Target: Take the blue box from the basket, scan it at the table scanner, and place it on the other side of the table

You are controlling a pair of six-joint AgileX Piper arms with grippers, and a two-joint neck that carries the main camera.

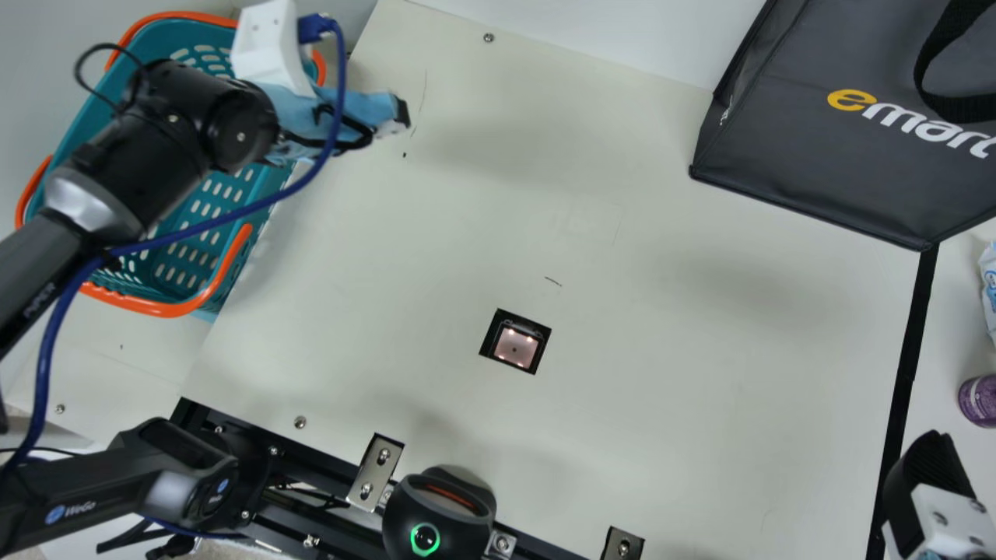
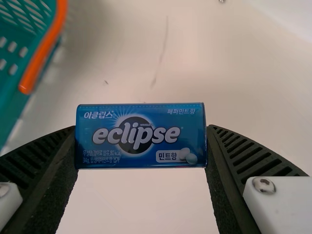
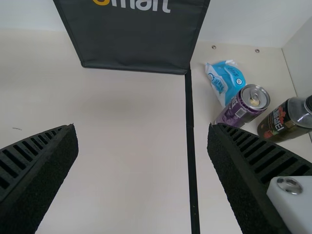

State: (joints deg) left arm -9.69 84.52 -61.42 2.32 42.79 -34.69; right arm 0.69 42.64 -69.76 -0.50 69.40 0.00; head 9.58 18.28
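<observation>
On the near side of the table scanner [image 1: 514, 346], a black device with a glowing green ring [image 1: 432, 509] is being carried at the edge of the surface [image 1: 661, 311]. To the right of the scanner, on its near side, the right gripper [image 1: 934, 482] is being noted; its jaws are standing wide apart, with nothing being held between them. The scanner itself is being lit by small lamps within its square window. Farther right of the scanner, past a black strip [image 1: 907, 373], a purple can [image 3: 243, 106], a dark bottle [image 3: 286, 122] and a blue-and-white packet [image 3: 225, 80] are being found close together. Beyond the scanner and to its left, the left gripper [image 1: 394, 115] is being observed over the surface. The blue box [image 2: 141, 135] is being held there, gripped by its two short ends between the jaws, its printed face being turned to the wrist camera. Left of the scanner, a teal basket with orange handles [image 1: 173, 309] is being overhung by the left arm. Beyond the scanner, to the right, a dark bag [image 1: 809, 171] is being seen standing.
</observation>
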